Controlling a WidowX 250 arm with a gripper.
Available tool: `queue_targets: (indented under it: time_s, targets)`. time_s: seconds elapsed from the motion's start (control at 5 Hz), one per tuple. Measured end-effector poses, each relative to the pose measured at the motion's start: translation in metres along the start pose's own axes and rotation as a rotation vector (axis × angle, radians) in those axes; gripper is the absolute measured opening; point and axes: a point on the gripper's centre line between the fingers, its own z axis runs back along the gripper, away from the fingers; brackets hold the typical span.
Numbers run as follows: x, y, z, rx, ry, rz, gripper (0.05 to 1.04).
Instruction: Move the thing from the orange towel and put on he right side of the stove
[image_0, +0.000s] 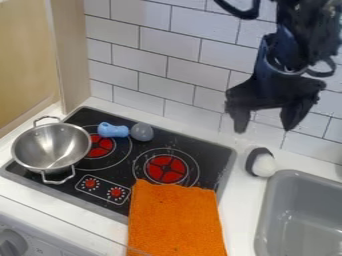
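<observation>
The orange towel (175, 217) lies over the stove's front edge and the counter, with no object on it. The black stove (230, 175) has red burner marks. On the counter to the stove's right, beside the sink, rests a small white and black object (264, 164). At the upper right, the gripper (264, 126) hangs above that object and apart from it. Its two fingers are spread, pointing down, with nothing between them.
A metal colander (51, 147) with two handles sits at the stove's left. A blue toy (112, 130) and a grey rounded piece (141, 132) lie near the stove's back. The grey sink (274, 200) is at the lower right; a tiled wall (150, 69) stands behind.
</observation>
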Motion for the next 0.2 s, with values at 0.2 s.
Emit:
queue_targets:
  time_s: [0.2]
  targets:
    - [-0.0004,-0.0003,0.0001,-0.001,0.000,-0.001,0.999]
